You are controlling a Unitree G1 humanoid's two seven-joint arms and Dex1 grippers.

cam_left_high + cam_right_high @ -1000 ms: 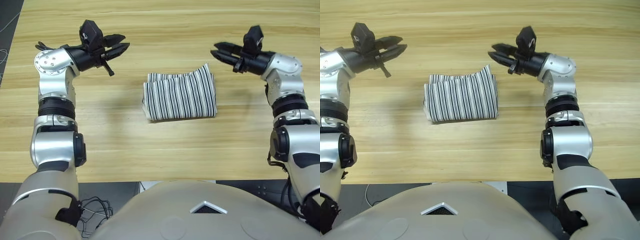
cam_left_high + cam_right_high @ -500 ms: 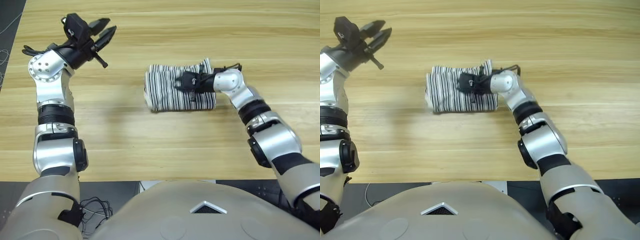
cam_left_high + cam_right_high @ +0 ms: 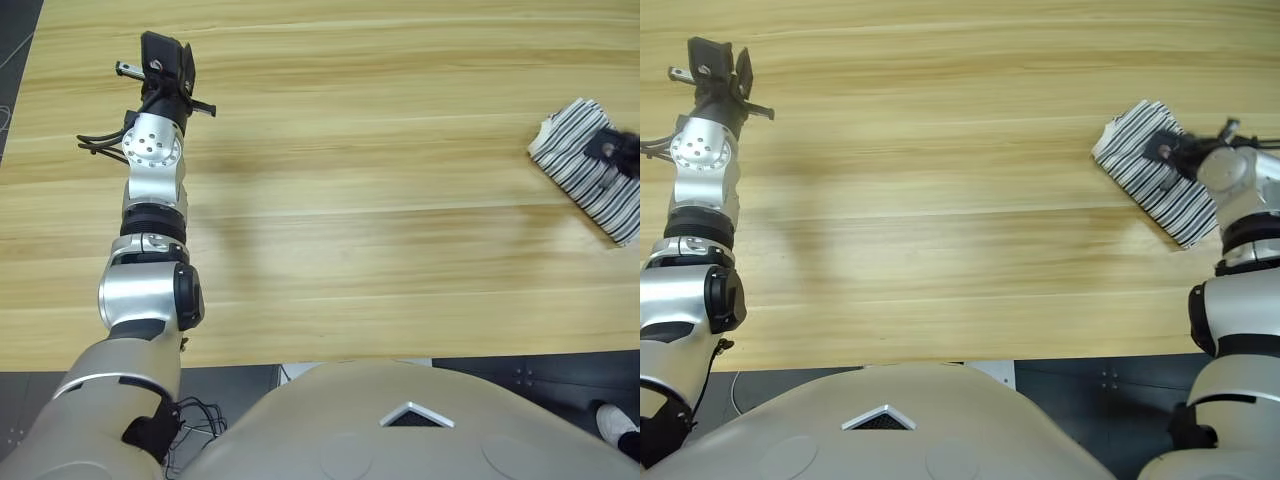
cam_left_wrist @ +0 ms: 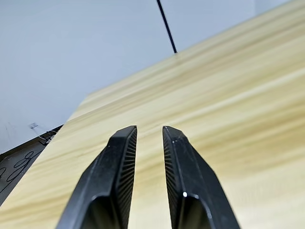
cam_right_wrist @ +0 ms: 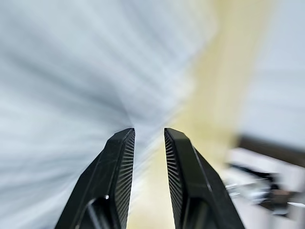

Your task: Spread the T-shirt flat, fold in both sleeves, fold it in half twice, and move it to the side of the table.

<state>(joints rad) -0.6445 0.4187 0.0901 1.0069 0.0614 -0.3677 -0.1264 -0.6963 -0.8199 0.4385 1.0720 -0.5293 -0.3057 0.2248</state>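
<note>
- Left eye view: the folded, striped T-shirt (image 3: 578,160) lies askew on the wooden worktop (image 3: 380,200), far over on the robot's right. The right gripper (image 3: 614,150) shows as a dark blur just above the cloth. The left gripper (image 3: 163,62) is held out over the far left part of the worktop, well apart from the T-shirt.
- Right eye view: the T-shirt is a compact bundle set diagonally, one corner pointing away from the robot. The right gripper is moving quickly just above its upper face. I cannot tell from here how its fingers stand.
- Left wrist view: the left gripper's two dark ribbed fingers (image 4: 120,162) stand a little apart, with a slim gap between them and nothing in it. Bare worktop lies beyond, with a pale wall and a thin dark cable (image 4: 166,26) behind its far edge.
- Right wrist view: the right gripper's fingers (image 5: 119,162) are also a little apart, and nothing is seen clamped between them. Behind them are blurred stripes and a band of wood colour.
</note>
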